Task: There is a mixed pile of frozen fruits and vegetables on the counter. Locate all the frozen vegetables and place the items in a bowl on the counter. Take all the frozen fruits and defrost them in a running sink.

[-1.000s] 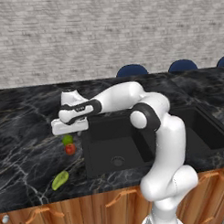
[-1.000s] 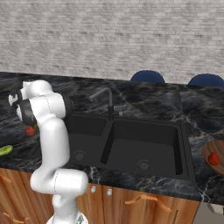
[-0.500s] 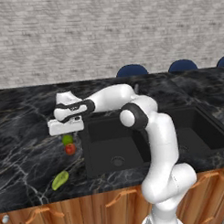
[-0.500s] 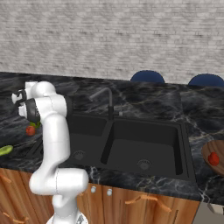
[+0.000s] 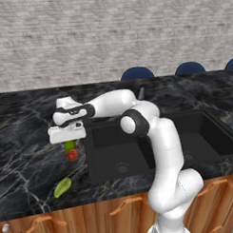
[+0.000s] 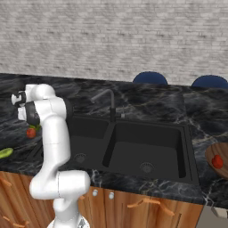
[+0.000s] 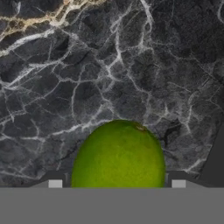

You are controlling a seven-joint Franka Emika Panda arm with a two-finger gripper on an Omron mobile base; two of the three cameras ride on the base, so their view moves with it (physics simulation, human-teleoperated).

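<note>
Two finger tips of the gripper flank the green ball on the counter; whether they pinch it, I cannot tell. The red-orange ball lies just below, the sink beside.

Both base views flank the sink from the front — hand view stares closely down at counter.

Fingers closed in around green ball (hand shifted slightly left).
</note>
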